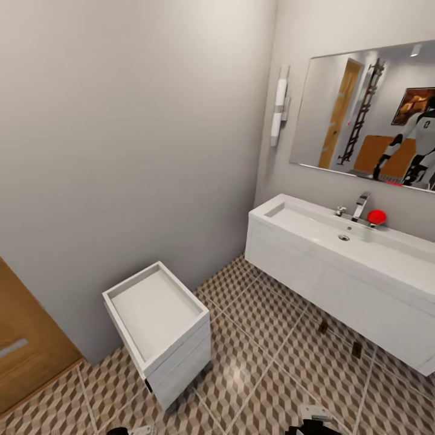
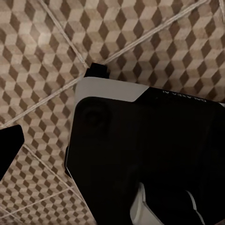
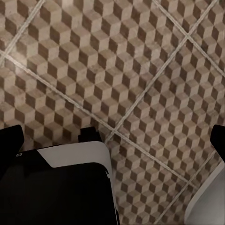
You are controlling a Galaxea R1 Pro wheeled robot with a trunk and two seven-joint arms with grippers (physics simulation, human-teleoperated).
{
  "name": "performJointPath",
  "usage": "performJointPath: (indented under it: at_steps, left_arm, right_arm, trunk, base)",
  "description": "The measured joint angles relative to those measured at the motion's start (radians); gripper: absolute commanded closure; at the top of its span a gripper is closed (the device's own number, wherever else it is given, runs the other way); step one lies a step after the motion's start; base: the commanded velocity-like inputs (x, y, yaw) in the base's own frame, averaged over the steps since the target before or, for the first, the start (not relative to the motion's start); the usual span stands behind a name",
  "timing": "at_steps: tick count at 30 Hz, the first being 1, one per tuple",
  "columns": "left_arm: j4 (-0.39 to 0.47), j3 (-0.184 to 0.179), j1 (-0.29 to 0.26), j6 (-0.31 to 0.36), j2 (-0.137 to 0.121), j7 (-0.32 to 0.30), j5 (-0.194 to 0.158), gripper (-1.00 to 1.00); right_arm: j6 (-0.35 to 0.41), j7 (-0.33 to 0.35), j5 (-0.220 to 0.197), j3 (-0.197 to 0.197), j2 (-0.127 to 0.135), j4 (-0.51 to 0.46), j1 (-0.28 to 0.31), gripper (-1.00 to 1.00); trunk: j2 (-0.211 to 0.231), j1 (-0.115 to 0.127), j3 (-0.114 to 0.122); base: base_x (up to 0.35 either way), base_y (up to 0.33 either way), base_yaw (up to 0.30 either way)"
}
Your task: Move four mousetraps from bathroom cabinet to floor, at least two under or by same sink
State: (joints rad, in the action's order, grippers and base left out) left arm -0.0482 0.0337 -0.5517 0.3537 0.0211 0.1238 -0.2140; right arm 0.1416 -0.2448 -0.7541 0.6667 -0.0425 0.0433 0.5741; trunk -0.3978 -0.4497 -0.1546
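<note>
The bathroom floor, in brown, beige and white cube-pattern tiles with pale grout lines, spreads across the lower part of the head view and also lies beneath both wrist cameras. One sink, a wide shallow white basin with one chrome tap and one red ball-like object just beside the tap, tops a white vanity against the right wall, under one large mirror. One white boxy unit with an open top stands on the tiles by the left wall, well apart from the vanity. Two small dark mousetraps lie on the floor, under the vanity's front edge and near each other. Whether the left and right jaws are open or closed cannot be told; both wrist views show only dark robot bodywork over tiles.
</note>
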Motion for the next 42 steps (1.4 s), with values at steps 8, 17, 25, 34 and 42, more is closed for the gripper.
performJointPath:
  at_steps: [8, 17, 25, 34, 42]
  left_arm:
    - [0.000, 0.000, 0.008, -0.001, -0.001, 0.003, -0.010, -1.00]
    - [0.000, 0.000, 0.032, -0.028, -0.006, 0.006, -0.013, -1.00]
    - [0.000, 0.000, 0.038, -0.048, -0.008, 0.006, -0.014, -1.00]
    - [0.001, 0.000, 0.040, -0.054, -0.031, 0.007, -0.016, -1.00]
    - [0.001, 0.000, 0.041, -0.056, -0.049, 0.008, -0.038, -1.00]
  right_arm:
    - [0.004, -0.001, 0.000, 0.000, 0.000, 0.000, 0.000, -1.00]
    - [0.050, -0.001, 0.001, 0.000, 0.000, 0.000, 0.000, -1.00]
    - [0.079, -0.001, 0.002, 0.001, 0.000, 0.000, 0.000, -1.00]
    - [0.089, 0.000, 0.004, 0.002, 0.000, 0.000, 0.000, -1.00]
    - [0.091, 0.000, 0.021, 0.003, 0.000, 0.000, 0.000, -1.00]
  trunk:
    - [0.000, 0.000, 0.001]
    - [0.000, 0.000, 0.002]
    - [0.000, 0.000, 0.002]
    - [0.000, 0.000, 0.002]
    - [0.000, 0.000, 0.002]
  base:
    - [-0.069, 0.000, 0.242]
    - [-0.013, 0.000, 0.155]
    - [-0.003, 0.000, 0.035]
    - [-0.001, 0.000, 0.021]
    - [0.000, 0.000, 0.120]
